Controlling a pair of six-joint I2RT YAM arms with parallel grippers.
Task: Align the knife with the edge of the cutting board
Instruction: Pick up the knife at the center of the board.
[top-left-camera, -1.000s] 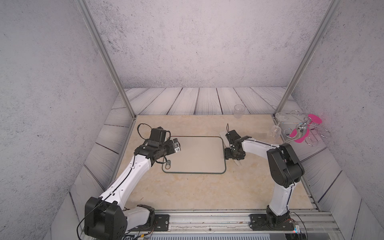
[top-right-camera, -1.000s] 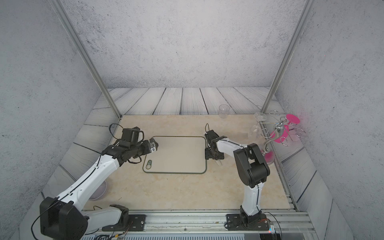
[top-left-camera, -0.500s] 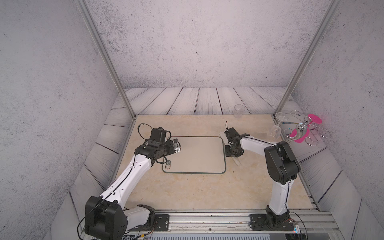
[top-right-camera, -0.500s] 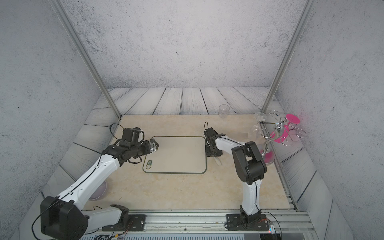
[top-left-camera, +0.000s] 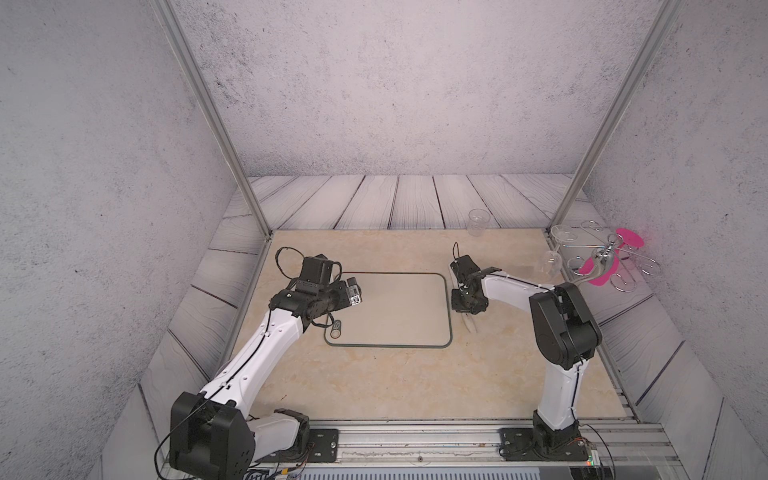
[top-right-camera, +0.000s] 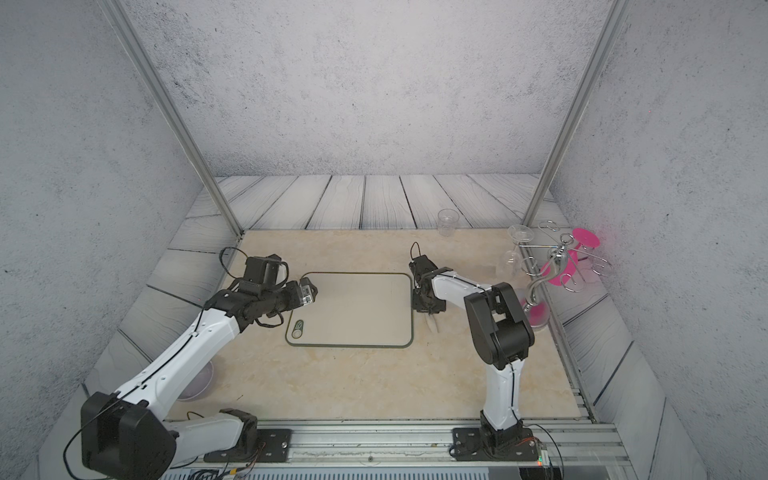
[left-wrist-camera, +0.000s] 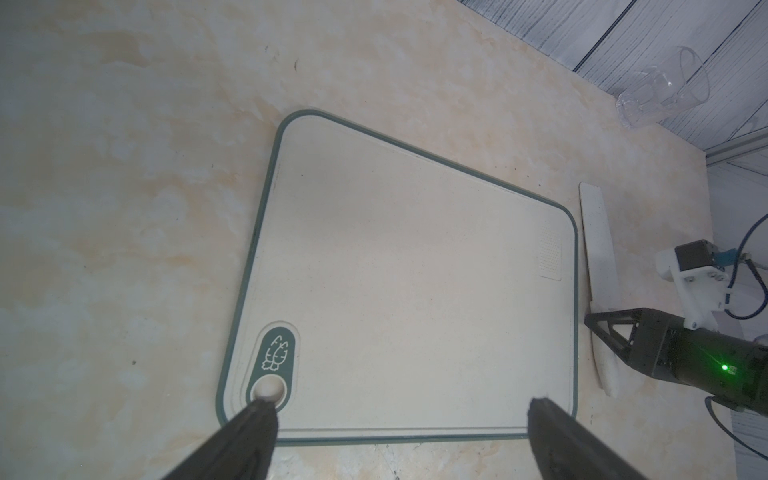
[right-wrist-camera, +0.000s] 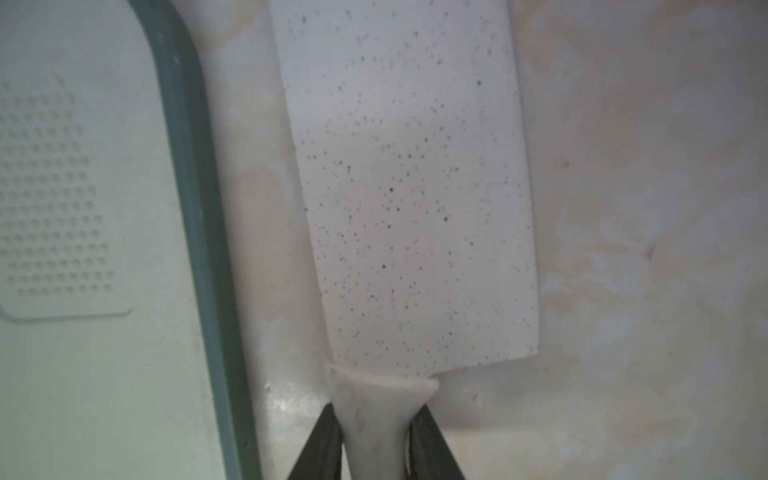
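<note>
Knife (right-wrist-camera: 415, 208): pale and speckled, broad side up, just right of the board (top-left-camera: 399, 309) and not touching it; a strip of bare bench (top-left-camera: 374, 374) shows between blade and rim.
Knife direction: blade toward the far side, handle toward the near side, running nearly along the board's right edge.
Knife contact: whether the handle end rests on the bench or is raised a little cannot be told.
Right fingers (right-wrist-camera: 328, 440): pinching the knife's handle, one on each side, just behind the blade.
Right arm: reaches in from the near right, wrist bent down over the handle; in both top views it hides most of the knife.
Left fingers (left-wrist-camera: 249, 436): spread wide, holding nothing, above the board's left edge.
Board: beige with a dark green rim, flat at mid-bench, long sides running left to right; a dotted patch sits by the right edge.
Hole (left-wrist-camera: 270, 388): round, in the board's near left corner.
Cup (top-left-camera: 478, 222): clear, upright at the far edge of the bench, well apart from the knife.
Rack (top-left-camera: 607, 249): wire stand with pink parts and glasses, at the far right.
</note>
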